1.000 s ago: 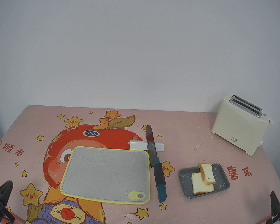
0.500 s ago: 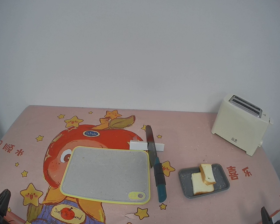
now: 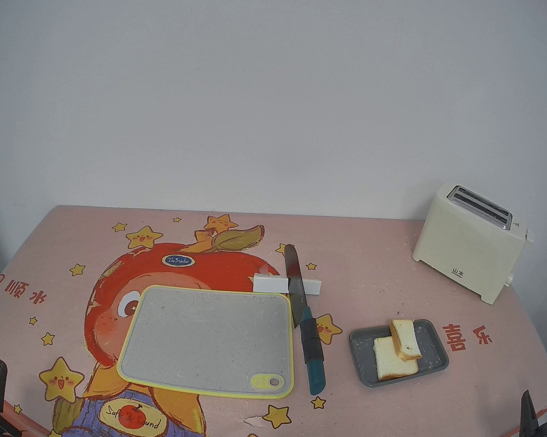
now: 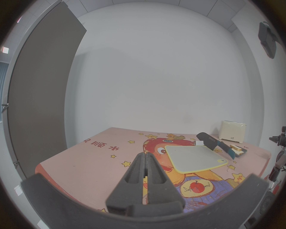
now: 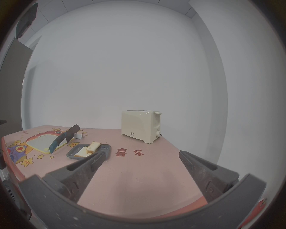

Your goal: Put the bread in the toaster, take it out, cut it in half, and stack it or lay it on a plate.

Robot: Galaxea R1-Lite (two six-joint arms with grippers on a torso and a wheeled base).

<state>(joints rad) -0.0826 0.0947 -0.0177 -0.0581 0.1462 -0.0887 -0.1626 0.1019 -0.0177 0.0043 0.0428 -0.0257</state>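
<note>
Both arms are moving a little at the near edge of the bench [image 3: 376, 268] since a second ago. The left gripper [image 4: 146, 154] is shifting sideways at the near left corner and the right gripper [image 5: 142, 155] is sinking at the near right corner. Everything on the bench is staying put.

Left jaws are sitting pressed together with nothing between them. Right jaws are standing spread wide, also empty.

Bread [image 3: 401, 346] is lying in two pieces on the grey plate [image 3: 433, 352], one piece overlapping the other, well apart from both grippers. Plate is sitting right of centre, and the toaster [image 3: 466, 243] is standing behind it at the far right corner.

Knife [image 3: 305, 331] is lying along the right edge of the cutting board [image 3: 207, 339], its blade resting across a white block [image 3: 271, 283] just behind the board.
</note>
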